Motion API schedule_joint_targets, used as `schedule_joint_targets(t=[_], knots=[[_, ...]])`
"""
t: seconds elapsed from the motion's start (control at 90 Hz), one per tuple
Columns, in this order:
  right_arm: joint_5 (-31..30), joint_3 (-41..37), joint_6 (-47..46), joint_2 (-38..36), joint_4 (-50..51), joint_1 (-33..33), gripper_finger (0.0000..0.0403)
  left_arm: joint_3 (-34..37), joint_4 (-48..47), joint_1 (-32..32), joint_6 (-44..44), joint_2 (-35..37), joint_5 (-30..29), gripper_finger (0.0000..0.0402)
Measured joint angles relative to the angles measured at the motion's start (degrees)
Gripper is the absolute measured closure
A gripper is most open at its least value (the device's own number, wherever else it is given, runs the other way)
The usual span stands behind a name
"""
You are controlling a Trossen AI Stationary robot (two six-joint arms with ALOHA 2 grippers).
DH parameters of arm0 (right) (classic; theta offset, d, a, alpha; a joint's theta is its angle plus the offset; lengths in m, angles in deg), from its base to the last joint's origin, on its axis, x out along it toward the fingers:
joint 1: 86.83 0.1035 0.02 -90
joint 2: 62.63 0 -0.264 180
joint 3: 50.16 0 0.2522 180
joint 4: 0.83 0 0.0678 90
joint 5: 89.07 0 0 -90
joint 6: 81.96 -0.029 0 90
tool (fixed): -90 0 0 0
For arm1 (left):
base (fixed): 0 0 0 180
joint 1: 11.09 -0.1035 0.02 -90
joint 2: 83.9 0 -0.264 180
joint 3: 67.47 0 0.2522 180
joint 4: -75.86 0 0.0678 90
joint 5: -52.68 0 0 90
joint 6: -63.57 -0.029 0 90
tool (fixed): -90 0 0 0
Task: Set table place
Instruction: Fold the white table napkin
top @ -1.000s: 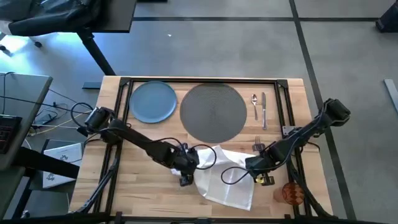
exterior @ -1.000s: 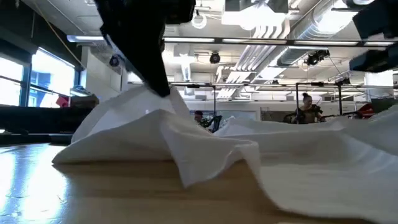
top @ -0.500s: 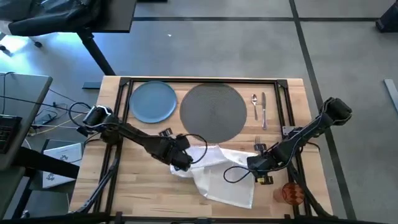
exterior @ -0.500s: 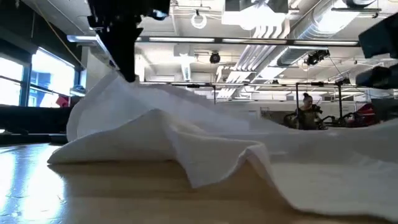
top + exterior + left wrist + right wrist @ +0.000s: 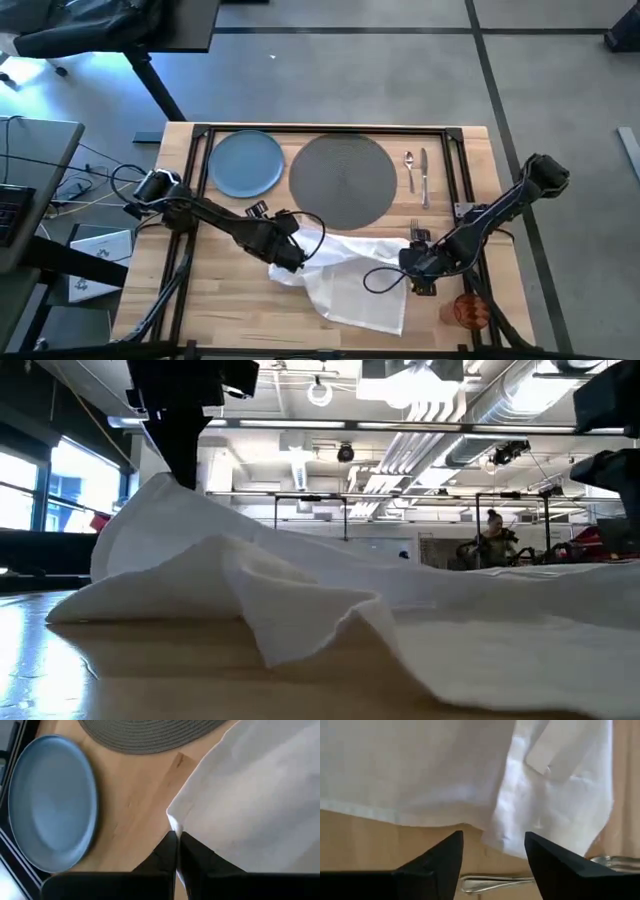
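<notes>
The white napkin (image 5: pixel 352 278) lies crumpled on the table (image 5: pixel 230 300), near its front edge. My left gripper (image 5: pixel 284 254) is shut on the napkin's left corner. My right gripper (image 5: pixel 414 268) stands open at the napkin's right edge, over the fork (image 5: pixel 490 882), and touches nothing. The fork's tines (image 5: pixel 413 231) show beyond the napkin. At the back the blue plate (image 5: pixel 246 163) lies left of the grey mat (image 5: pixel 343 180). The spoon (image 5: pixel 409 168) and knife (image 5: pixel 425 176) lie to the mat's right. The orange cup (image 5: pixel 470 312) stands at the front right. My left gripper pinches the napkin's left corner (image 5: pixel 173 824) between its two shut fingers (image 5: pixel 167 851), slanting down from the table's left. That corner is raised into a peak (image 5: pixel 165 495), and the cloth slopes down from it. The rest of the napkin (image 5: pixel 420 630) lies slack on the table.
A black frame (image 5: pixel 190 190) runs along the tabletop's sides and back. Bare wood (image 5: pixel 230 220) lies between the plate and the napkin. Cables (image 5: pixel 375 280) hang from both wrists over the napkin.
My left gripper, still shut on the napkin's corner, has moved toward the table's far left and risen a little. It has drawn that corner with it. The napkin's left part has stretched out toward the left, while its right part has stayed on the table.
</notes>
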Motion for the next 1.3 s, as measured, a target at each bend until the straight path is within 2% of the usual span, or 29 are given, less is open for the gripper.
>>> schedule_joint_targets(t=[0.122,0.589,0.7,0.844,1.0,1.089,1.189,1.3], knots=[[-3.99,0.0,0.49,0.96,1.1,1.28,0.0204,0.0,-0.01,0.01,-0.02,0.01,0.02,0.0401],[-4.78,0.0,2.56,10.84,0.32,3.62,0.0209,0.0,1.88,0.02,-0.83,0.02,1.75,0.0402],[-4.55,0.07,-1.78,11.02,0.75,3.63,0.021,0.0,1.88,0.02,-1.39,0.01,2.07,0.0402],[-5.97,2.18,-9.02,8.85,7.95,3.65,0.0221,0.0,1.92,0.02,-1.7,0.02,2.49,0.0401],[-10.13,2.24,-19.53,4.68,12.56,3.61,0.0268,0.0,1.95,0.02,-1.7,0.02,2.58,0.0401],[-10.25,1.05,-23.59,2.63,12.68,3.32,0.0298,0.0,1.97,0.02,-1.7,0.01,2.57,0.0401],[-8.74,-0.07,-19.91,1.09,7.43,3.96,0.0315,0.0,2.03,0.02,-2.12,0.02,2.58,0.0401],[-4.82,-1.01,-11.15,0.9,-1.26,5.26,0.0305,0.0,2.68,0.02,-2.17,0.01,2.4,0.0401]])
